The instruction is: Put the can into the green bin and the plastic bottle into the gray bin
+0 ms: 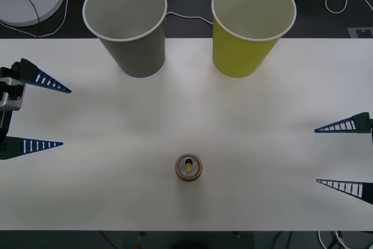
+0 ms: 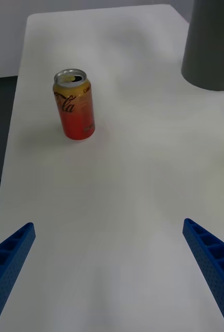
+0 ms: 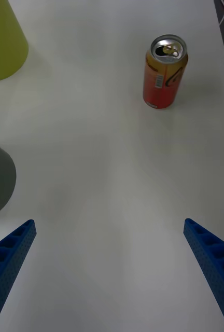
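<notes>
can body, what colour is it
The can is red below, fading to orange-yellow near its shiny metal top; the right wrist view shows it best.

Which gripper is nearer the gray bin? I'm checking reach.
Left. The left gripper sits open at the table's left edge, just forward of the gray bin; the right gripper is moving, open, at the far right edge.

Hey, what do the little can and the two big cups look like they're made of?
The can looks like thin metal: shiny silver top with a pull tab, glossy red and orange printed body. The green bin and the gray bin look like paper: matte coloured outsides, white insides, white rolled rims. A coating is possible but can't be told.
</notes>
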